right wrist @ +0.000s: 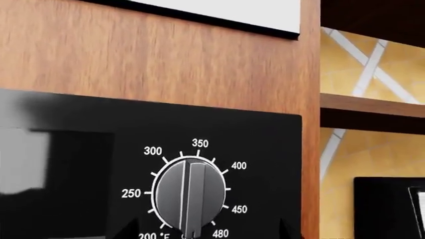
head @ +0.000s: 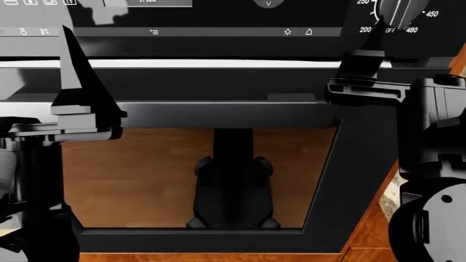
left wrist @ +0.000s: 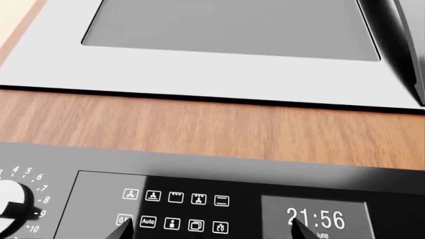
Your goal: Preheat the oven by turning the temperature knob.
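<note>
Facing the robot at close range, the oven [head: 218,109] fills the head view, its glass door window reflecting the wood floor and the robot's dark body. The temperature knob [right wrist: 188,196] sits at the right end of the black control panel, ringed by numbers from 200 to 480, its ridge standing nearly upright. The right gripper [right wrist: 206,230] hovers just in front of it, jaws spread with a fingertip on either side of the dial, not touching. The left gripper [left wrist: 209,226] faces the clock display [left wrist: 317,219] reading 21:56 and the white icon buttons [left wrist: 176,211], jaws likewise apart. A second numbered knob [left wrist: 15,205] sits at the panel's left end.
</note>
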